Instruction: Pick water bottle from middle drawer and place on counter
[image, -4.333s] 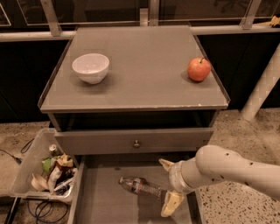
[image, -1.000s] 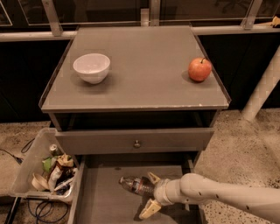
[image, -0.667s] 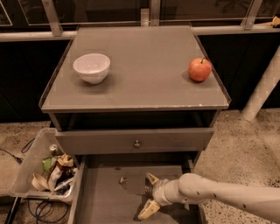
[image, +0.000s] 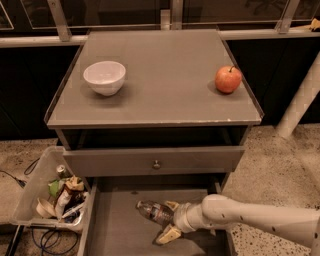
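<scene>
The water bottle (image: 151, 210) lies on its side on the floor of the open middle drawer (image: 115, 231), white cap pointing left. My gripper (image: 169, 220) is low inside the drawer, reaching in from the right. It is open, with one fingertip (image: 171, 204) behind the bottle's base end and the other (image: 166, 235) in front of it. The fingers straddle that end with room to spare. The grey counter (image: 165, 60) is above.
A white bowl (image: 104, 76) stands at the counter's left and a red apple (image: 228, 79) at its right. A closed drawer front with a knob (image: 156, 163) overhangs the open drawer. A bin of trash (image: 55, 194) sits left of the drawer, a white pole (image: 300, 100) at the right.
My arm came down from above the drawer to its floor and edged left, so the open fingers now straddle the bottle's base end. The bottle has not moved.
</scene>
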